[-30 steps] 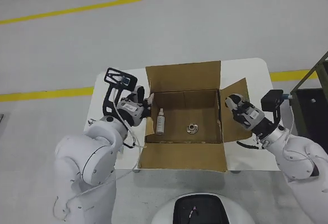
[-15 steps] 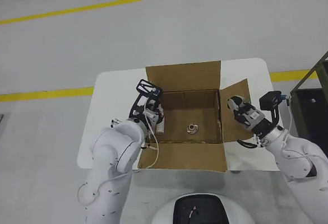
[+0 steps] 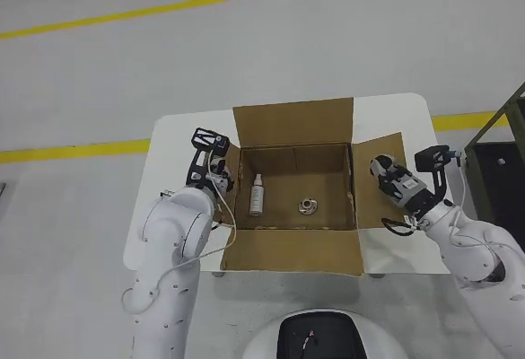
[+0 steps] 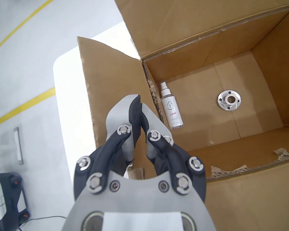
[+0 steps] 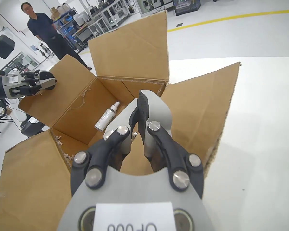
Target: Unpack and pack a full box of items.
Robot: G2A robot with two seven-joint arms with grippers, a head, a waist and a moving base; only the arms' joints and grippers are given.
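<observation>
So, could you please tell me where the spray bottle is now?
In the top view the spray bottle lies flat on the floor of the cardboard box, beside the wall nearest the left tool, apart from the metal flange.

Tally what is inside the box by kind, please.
Spray bottle: 1
Metal flange: 1
Total in the cardboard box: 2
</observation>
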